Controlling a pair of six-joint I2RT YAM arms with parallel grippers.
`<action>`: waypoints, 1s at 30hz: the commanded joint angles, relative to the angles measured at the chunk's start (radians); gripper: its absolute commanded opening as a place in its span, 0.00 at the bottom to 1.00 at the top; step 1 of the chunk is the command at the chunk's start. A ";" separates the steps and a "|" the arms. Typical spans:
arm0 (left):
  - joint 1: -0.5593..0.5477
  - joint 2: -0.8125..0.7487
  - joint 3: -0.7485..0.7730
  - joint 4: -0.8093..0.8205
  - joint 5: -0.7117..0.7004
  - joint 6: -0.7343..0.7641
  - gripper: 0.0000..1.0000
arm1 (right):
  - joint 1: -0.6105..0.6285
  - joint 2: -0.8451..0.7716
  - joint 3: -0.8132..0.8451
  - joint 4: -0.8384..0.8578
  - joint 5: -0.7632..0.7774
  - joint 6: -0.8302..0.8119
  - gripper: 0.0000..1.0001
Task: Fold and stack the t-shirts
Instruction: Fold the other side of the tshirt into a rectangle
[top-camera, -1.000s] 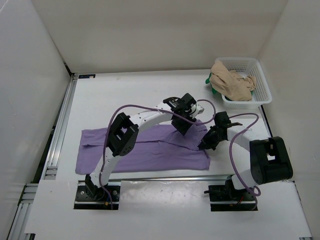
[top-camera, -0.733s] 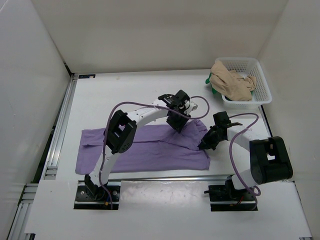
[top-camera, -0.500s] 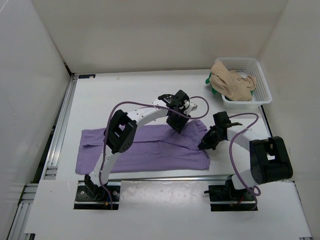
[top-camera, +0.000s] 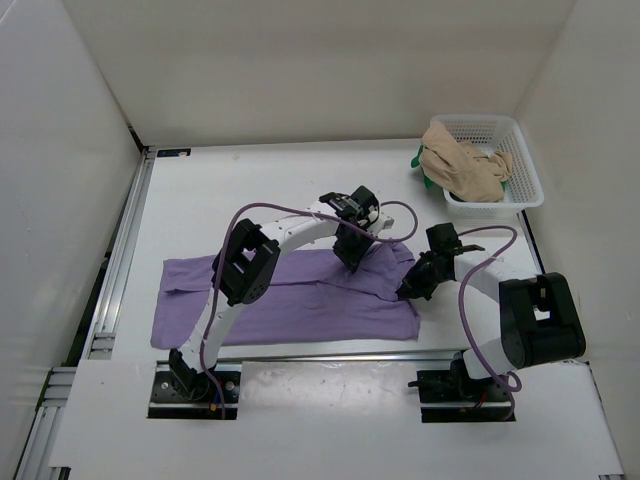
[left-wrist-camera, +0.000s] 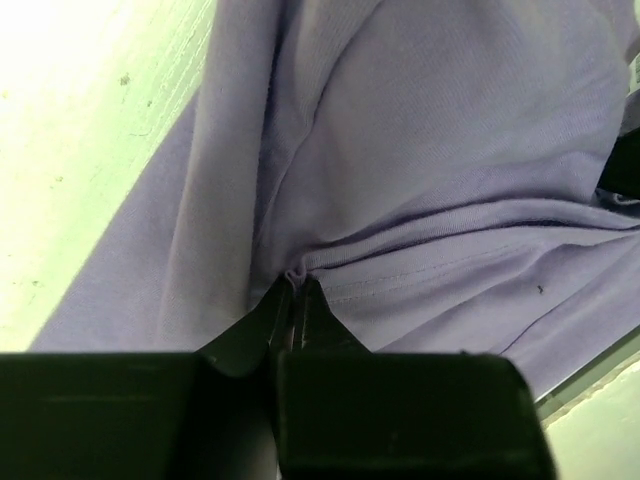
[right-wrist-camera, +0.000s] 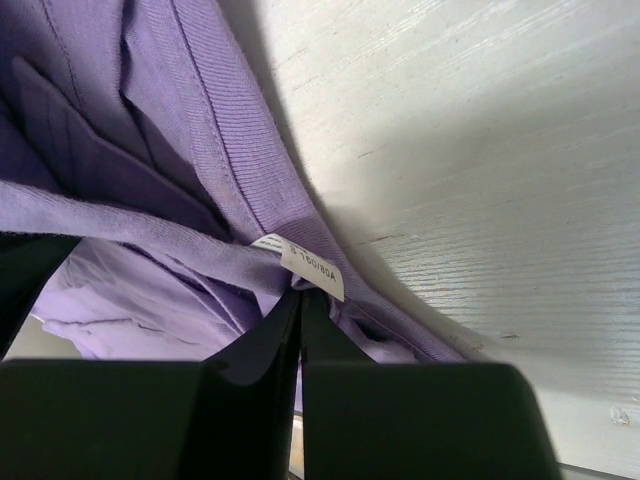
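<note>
Your left gripper (left-wrist-camera: 293, 300) is pinched right together on a small pucker of the purple shirt (top-camera: 300, 300), and your right gripper (right-wrist-camera: 297, 300) is clamped just as tight on the collar edge directly under the label (right-wrist-camera: 305, 265). The shirt lies spread along the near side of the table (top-camera: 250, 190). The tan shirt (top-camera: 465, 165) and green shirt (top-camera: 421, 162) sit heaped in the basket (top-camera: 530, 165) at the far right corner. The main danger is how little cloth each grip has. The left wrist view shows only a thin ridge between the tips, so you may have just the top layer. Lift on that and the shirt will peel open instead of folding, or the pucker will slip out under the weight. Both grips sit close together at the right end, well apart from the long left part of the shirt. Carry them across without enough height and that trailing cloth will probably drag on the table and bunch into a crooked fold. Move the two grippers at different speeds and the short span between them goes taut, which could pull the collar free. Your left arm also reaches over the shirt, so a low elbow or the cable could snag it.
</note>
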 joint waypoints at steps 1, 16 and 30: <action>-0.005 -0.031 0.017 -0.004 0.003 0.003 0.10 | 0.003 0.019 0.001 -0.030 0.054 -0.022 0.00; -0.004 -0.439 -0.236 -0.004 -0.055 0.003 0.10 | 0.195 -0.176 0.171 -0.312 0.290 -0.081 0.00; -0.074 -0.472 -0.535 0.068 -0.065 0.003 0.10 | 0.337 -0.266 -0.002 -0.314 0.315 0.026 0.00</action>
